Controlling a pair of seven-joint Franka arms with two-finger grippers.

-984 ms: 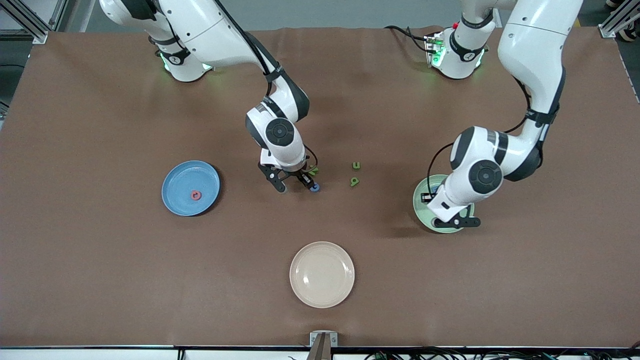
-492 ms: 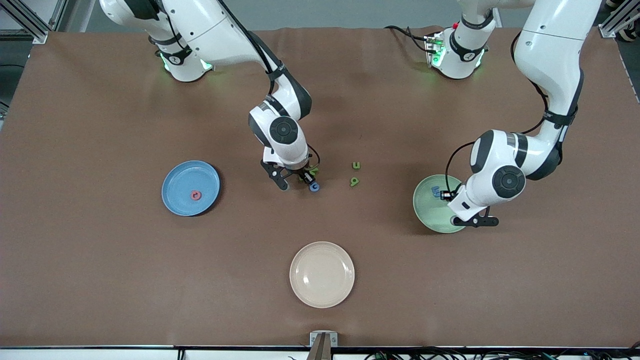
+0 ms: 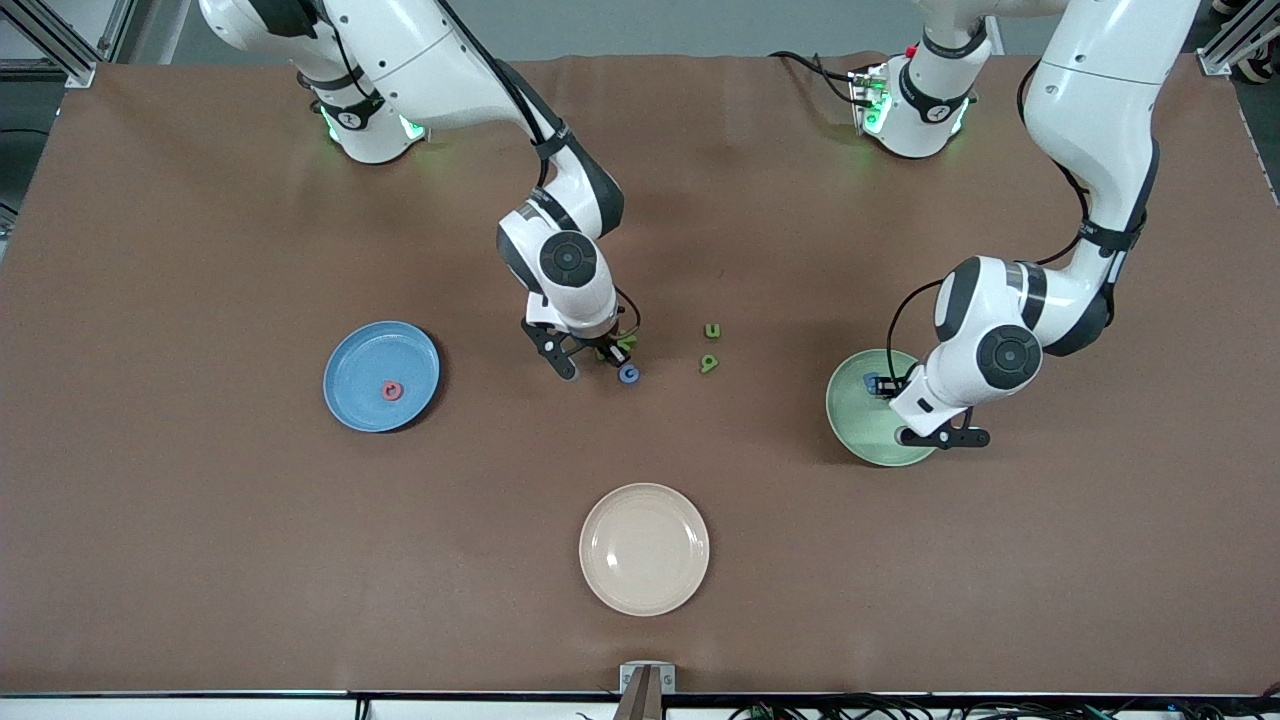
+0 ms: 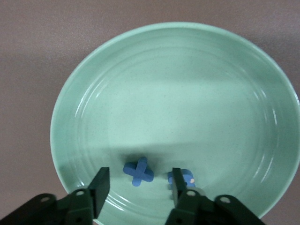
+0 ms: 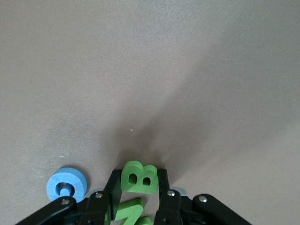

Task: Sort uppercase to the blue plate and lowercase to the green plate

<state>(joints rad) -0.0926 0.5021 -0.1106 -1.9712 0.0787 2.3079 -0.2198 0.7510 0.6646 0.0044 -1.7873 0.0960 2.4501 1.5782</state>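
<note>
My right gripper [image 3: 590, 362] is down at the table's middle, shut on the green B [image 5: 139, 178], whose sides its fingers touch. The green N [image 5: 129, 211] lies under the hand and the blue G [image 3: 628, 374] beside it, also in the right wrist view [image 5: 67, 184]. The red Q [image 3: 392, 390] lies in the blue plate [image 3: 350, 360]. My left gripper [image 3: 940, 438] is open and empty over the green plate [image 3: 860, 430], which holds the blue x [image 4: 138, 170] and blue m [image 4: 187, 177]. The green u-like letter [image 3: 712, 330] and 9-like letter [image 3: 708, 364] lie on the table between the arms.
An empty cream plate [image 3: 644, 548] sits nearer the front camera than the letters. The brown table cloth [image 3: 200, 550] is bare around the plates.
My right gripper's fingers have closed in on the green B. My left gripper has shifted toward the left arm's end of the green plate, uncovering the blue letters in it.
</note>
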